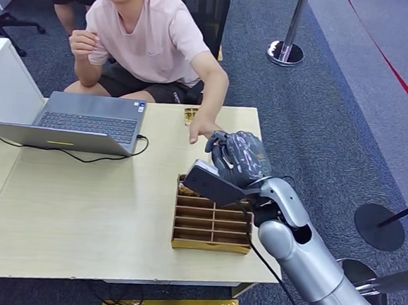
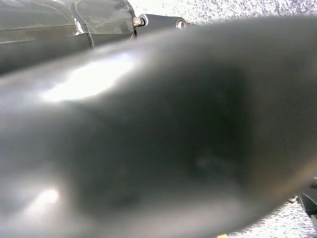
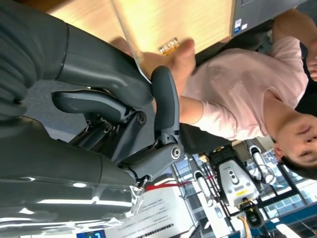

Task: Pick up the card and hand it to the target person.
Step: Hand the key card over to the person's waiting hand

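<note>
My right hand [image 1: 239,159] hovers over the far end of a wooden divided box [image 1: 211,245], with its fingers curled in. In the right wrist view a thin pale card [image 3: 127,32] shows edge-on and blurred. It sits pinched between the thick thumb and the fingers of my right hand [image 3: 112,109]. A seated person in a pink shirt [image 1: 152,35] reaches an arm across the table. The person's hand [image 1: 201,130] is just beyond my fingers, at the card's far end [image 3: 179,59]. I cannot tell whether it touches the card.
A small gold patterned card [image 1: 190,114] lies at the table's far edge beside the person's wrist. An open laptop [image 1: 87,118] with a cable sits at the left of the wooden table [image 1: 80,206]. Stanchion bases [image 1: 285,53] [image 1: 380,226] stand on the carpet to the right.
</note>
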Motion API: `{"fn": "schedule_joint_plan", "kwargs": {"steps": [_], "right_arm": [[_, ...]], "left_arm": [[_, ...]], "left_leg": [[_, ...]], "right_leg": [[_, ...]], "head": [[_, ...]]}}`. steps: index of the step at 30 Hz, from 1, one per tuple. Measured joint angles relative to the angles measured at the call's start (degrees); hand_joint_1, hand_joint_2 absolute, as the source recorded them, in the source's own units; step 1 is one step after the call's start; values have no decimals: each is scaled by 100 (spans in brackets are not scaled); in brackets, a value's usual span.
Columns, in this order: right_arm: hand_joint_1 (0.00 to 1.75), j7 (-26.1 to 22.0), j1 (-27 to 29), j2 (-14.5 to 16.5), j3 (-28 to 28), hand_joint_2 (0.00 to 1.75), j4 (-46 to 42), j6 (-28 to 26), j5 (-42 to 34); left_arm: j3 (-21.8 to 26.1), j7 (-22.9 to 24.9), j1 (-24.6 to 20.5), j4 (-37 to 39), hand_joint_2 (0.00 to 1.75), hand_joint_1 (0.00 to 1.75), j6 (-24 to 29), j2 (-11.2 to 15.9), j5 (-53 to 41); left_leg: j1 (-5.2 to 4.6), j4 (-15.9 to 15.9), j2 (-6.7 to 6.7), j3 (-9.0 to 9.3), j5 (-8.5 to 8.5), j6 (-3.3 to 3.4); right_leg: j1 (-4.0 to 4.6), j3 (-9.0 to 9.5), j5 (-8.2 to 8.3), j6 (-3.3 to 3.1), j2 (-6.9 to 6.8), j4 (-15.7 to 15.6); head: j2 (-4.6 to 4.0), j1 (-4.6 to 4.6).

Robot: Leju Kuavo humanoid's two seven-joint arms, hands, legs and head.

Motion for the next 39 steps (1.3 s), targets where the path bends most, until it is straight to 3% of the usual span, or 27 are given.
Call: {"fn": "schedule_joint_plan", "kwargs": {"steps": [16,17,20,21,30,39], "right_arm": [[159,247,-804,646,74,175,1902,-323,252],[142,249,-839,678,80,175,2041,-350,268],[27,246,-924,756,87,175,2408,-430,291],[3,240,-946,777,88,175,2514,-461,298],[0,75,-1005,826,48,175,2853,-765,214],[0,-474,-986,859,-503,175,2836,-683,-1279]], "left_arm": [[-14,150,-70,0,0,0,-107,0,-198],[-14,160,-75,0,0,0,-112,0,-205],[-15,172,-81,0,0,0,-120,0,-216],[-15,170,-82,0,0,0,-122,-1,-218],[-15,168,-82,-1,0,0,-125,0,-220],[-15,135,-82,-1,0,0,-124,0,-212]], "left_leg": [[0,0,0,1,2,0],[0,0,0,1,2,0],[0,1,0,1,2,0],[0,1,0,0,2,0],[0,1,0,1,2,0],[0,2,0,2,2,0]], "right_leg": [[0,0,1,-1,0,1],[0,0,1,-1,0,1],[0,0,1,-1,0,1],[0,0,1,-1,0,1],[0,-1,1,-1,0,0],[0,-1,1,-1,0,0]], "head": [[0,-1],[1,-1],[-1,-1],[-1,-1],[-1,-1],[-2,-1]]}}
